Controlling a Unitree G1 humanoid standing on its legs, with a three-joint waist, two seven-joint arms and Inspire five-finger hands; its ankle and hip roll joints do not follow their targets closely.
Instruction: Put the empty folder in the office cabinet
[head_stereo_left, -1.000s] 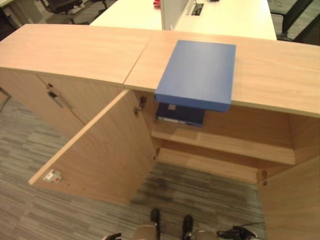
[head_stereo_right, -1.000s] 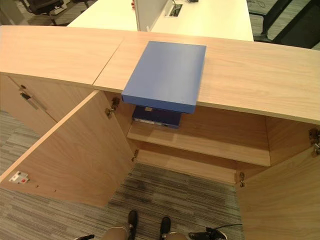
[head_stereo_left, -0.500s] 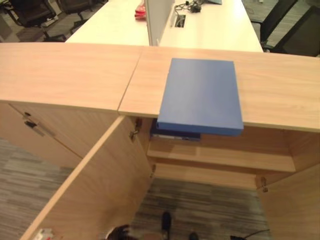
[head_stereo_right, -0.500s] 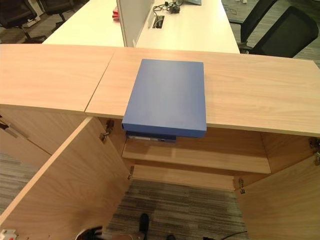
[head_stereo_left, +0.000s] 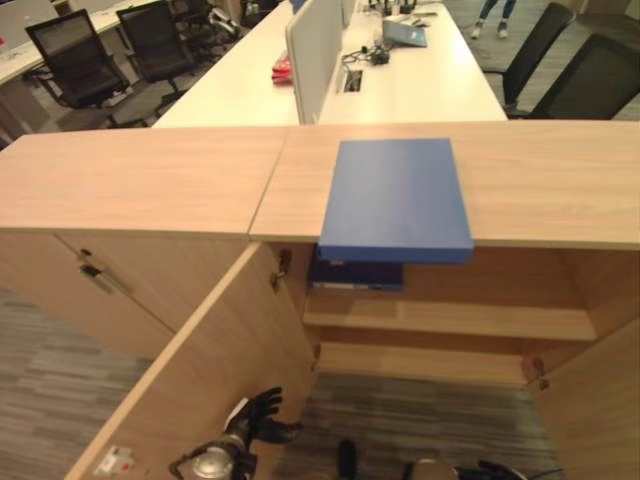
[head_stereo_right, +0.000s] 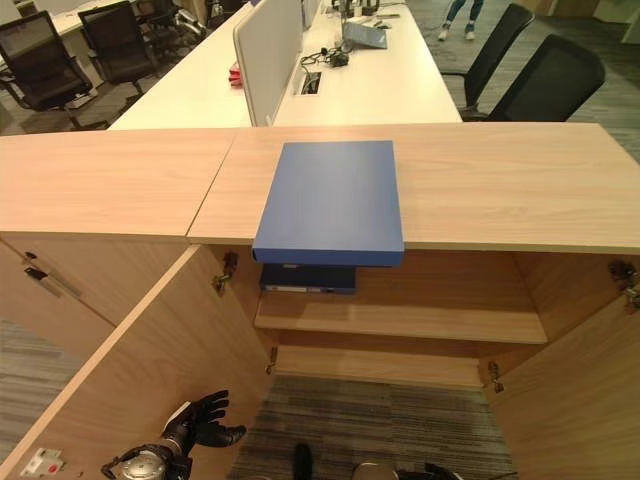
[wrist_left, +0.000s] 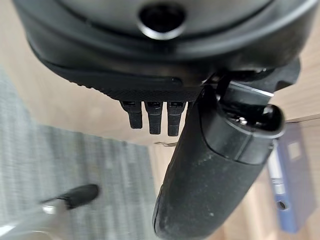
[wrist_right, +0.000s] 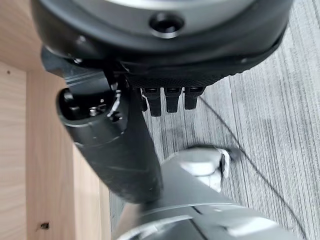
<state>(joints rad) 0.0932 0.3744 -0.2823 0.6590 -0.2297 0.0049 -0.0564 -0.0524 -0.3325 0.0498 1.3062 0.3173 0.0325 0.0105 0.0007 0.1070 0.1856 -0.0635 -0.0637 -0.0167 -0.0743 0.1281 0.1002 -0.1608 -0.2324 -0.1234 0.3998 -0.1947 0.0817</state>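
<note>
Now my view has tipped up over the last second — more of the white desks (head_stereo_right: 390, 85) and the black office chairs (head_stereo_right: 540, 70) shows beyond the cabinet, so the camera moved and not the things; the blue folder (head_stereo_right: 330, 200) lies just as it did, flat on the cabinet top (head_stereo_right: 520, 185) with its near edge hanging out past the front edge, above the open compartment; what is new is my left hand (head_stereo_right: 203, 420) showing low by the open left door (head_stereo_right: 150, 350), where it was not a second ago; its fingers look loosely spread and it grasps nothing; my right hand (wrist_right: 165, 100) shows in its own wrist view above the carpet, fingers short and relaxed as far as I can judge, also holding nothing; so I judge the reach has only started and the folder is not yet picked up

On edges and room — the overhang gives me a lip to take from below; the upper shelf (head_stereo_right: 420, 325) already carries a dark blue binder (head_stereo_right: 308, 278) right under the folder, touching nothing of it; the shelf to the right of that binder is open, and I would aim there; the left door stands swung wide and the right door (head_stereo_right: 570, 400) too, so I would keep my arms between them
</note>
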